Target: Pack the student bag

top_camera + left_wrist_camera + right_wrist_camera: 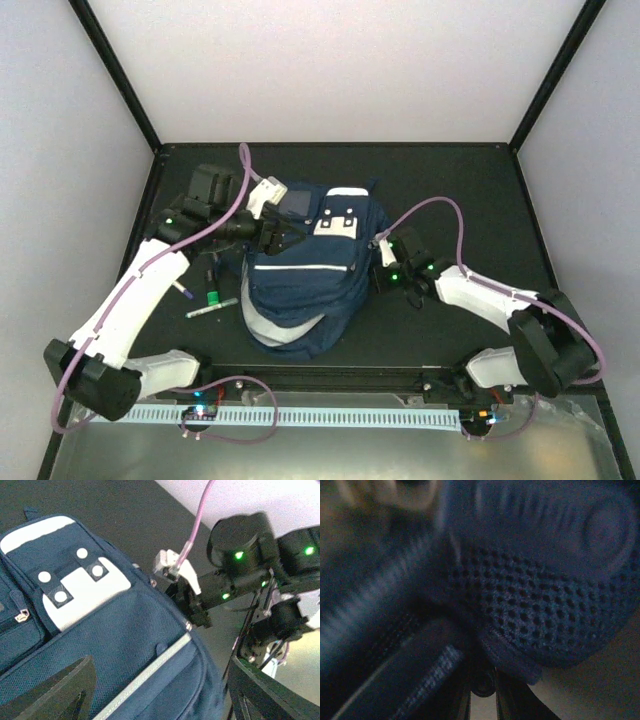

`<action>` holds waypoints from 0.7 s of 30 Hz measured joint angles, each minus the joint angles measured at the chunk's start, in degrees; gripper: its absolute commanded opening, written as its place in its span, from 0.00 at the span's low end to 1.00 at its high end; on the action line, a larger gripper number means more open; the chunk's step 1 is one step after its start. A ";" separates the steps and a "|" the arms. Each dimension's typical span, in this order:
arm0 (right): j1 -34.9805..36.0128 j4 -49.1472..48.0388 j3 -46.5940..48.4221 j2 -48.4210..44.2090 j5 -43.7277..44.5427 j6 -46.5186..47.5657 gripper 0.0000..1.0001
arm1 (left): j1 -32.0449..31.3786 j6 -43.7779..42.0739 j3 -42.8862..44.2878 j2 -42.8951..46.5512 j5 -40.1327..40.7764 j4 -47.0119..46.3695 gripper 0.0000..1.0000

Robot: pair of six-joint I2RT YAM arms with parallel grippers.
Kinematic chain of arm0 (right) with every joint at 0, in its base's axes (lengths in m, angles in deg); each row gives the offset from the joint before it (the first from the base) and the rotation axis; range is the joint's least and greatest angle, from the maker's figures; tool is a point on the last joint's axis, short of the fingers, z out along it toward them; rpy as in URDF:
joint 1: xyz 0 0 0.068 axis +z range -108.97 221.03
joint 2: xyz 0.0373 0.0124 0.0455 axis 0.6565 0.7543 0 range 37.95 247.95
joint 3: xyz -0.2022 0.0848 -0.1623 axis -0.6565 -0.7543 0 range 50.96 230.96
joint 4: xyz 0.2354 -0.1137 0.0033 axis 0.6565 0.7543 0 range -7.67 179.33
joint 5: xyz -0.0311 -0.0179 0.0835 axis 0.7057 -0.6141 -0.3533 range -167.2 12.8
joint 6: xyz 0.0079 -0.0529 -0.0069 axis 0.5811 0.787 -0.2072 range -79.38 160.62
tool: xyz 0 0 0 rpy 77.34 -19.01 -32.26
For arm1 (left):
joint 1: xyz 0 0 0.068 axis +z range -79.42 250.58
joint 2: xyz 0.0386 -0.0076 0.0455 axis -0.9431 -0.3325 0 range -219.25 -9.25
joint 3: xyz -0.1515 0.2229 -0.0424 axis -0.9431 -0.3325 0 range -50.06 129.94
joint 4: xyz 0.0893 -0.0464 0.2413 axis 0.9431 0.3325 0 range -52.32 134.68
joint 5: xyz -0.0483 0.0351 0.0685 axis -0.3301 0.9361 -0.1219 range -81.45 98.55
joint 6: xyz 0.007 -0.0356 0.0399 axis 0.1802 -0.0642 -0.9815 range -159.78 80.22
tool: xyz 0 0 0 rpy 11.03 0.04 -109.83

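Student bag (300,290) lies flat on the table (450,180) between the two grippers, patch side up. It is soft, floppy cloth that should sag and fold rather than lift as one piece, and from how slack it lies I judge it light.

The left gripper (268,232) hangs over the bag's upper corner, its fingers (55,695) spread wide with nothing caught between them. The white buckle patch (80,587) sits just ahead of it and the pale stripe (145,675) directly beneath.

The right gripper (385,262) is pressed to the opposite side of the bag, jaws nearly together and seemingly pinching the mesh fabric (535,595) — that view is dark and blurred, so the bite is hard to confirm.

Stitched seams, the zip rim and the top loop (29,513) look like the firmest holds; smooth panels would likely slip or bunch.

Some pens (212,305) lie just behind the left gripper, near the bag's edge, so dragging the bag that way risks sweeping them. Beyond both grippers, toward the back wall, the table is bare.
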State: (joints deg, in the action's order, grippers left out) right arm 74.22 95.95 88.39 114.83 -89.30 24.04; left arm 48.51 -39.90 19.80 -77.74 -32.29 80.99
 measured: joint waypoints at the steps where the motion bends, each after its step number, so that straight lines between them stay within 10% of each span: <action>1: 0.28 0.11 0.20 0.66 1.75 0.11 0.02 | 0.00 0.07 -0.02 0.63 0.00 -0.52 0.80; 9: 1.57 0.48 -2.34 -11.19 14.62 1.88 0.02 | -1.73 1.97 1.95 2.23 0.46 -7.54 0.78; 21: 2.49 3.52 -6.93 -23.28 12.79 -0.33 0.02 | -20.06 2.45 11.96 -23.50 13.29 -7.06 0.82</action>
State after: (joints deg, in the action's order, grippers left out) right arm 76.71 99.47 81.47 91.55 -76.52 23.71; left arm 28.45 -37.45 31.76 -101.24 -19.00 73.93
